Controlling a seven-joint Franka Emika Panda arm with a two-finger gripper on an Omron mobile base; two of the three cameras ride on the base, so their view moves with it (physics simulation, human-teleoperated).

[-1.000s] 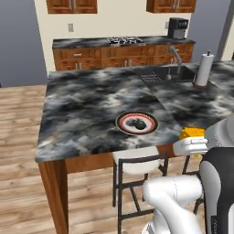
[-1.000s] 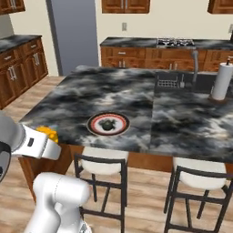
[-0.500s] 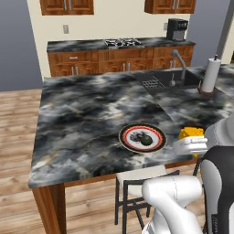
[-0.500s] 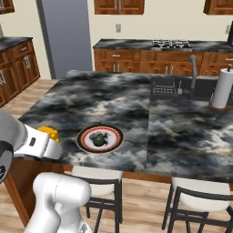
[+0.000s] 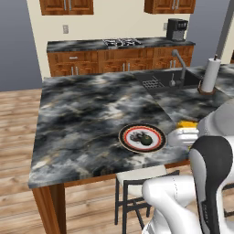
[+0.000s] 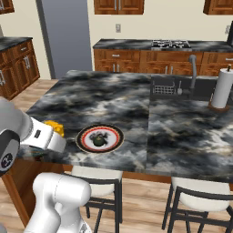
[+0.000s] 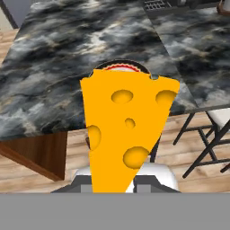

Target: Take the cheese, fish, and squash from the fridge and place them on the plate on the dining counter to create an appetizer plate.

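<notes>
The cheese (image 7: 126, 130) hides most of the plate (image 7: 120, 67), but the jaws' tips show on either side of it.

Dining counter (image 5: 87, 114): top looking like polished black-and-grey marbled stone, lightly glossy; base showing as brown wood with a smooth finish.
Plate (image 5: 130, 142): appearing smooth and glazed, like ceramic.
Cheese (image 7: 126, 130): showing a flat, matt orange-yellow surface pitted with round holes.
Floor (image 5: 18, 151): reading as pale wood planks.
Stool (image 6: 98, 175): carrying a matt off-white seat on a dark frame that is looking like metal.
</notes>
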